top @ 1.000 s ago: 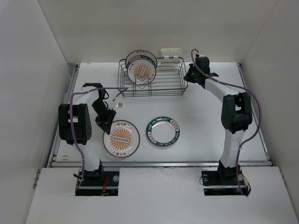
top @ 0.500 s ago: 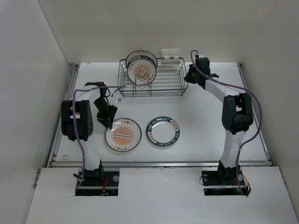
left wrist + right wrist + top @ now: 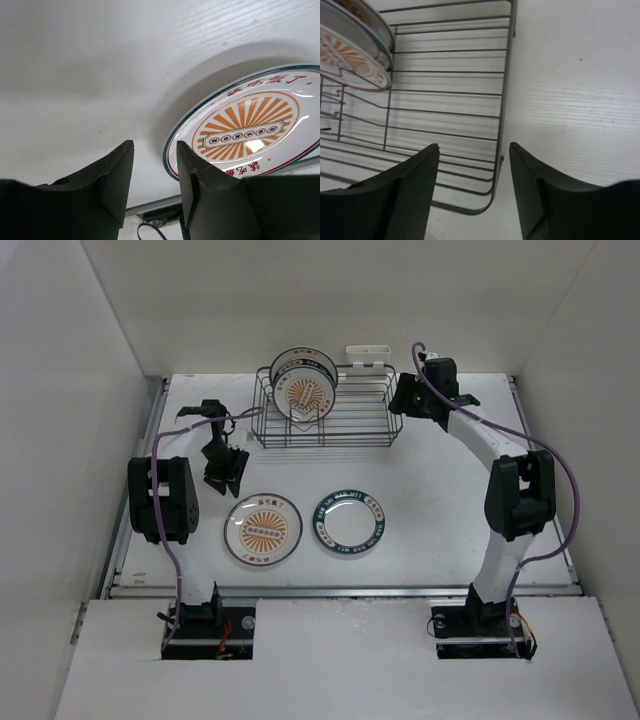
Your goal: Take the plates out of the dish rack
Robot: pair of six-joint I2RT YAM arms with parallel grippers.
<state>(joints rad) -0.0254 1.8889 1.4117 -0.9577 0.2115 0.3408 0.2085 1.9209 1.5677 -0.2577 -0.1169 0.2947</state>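
The left claw point(image 3: 222, 468), narrowly parted and empty, has pulled away from the sunburst plate point(image 3: 263, 529) lying flat on the bench point(image 3: 440, 500), while the right claw point(image 3: 405, 400) gapes empty beside the dish rack point(image 3: 340, 425), where upright plates point(image 3: 303, 385) await unloading.

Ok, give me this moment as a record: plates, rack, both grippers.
rack plates: three, upright at left end of rack
sunburst plate: flat on table
teal-rim plate: flat on table, right of sunburst plate, apart
left gripper: open, empty, beside sunburst plate
right gripper: open, empty, at rack's right end
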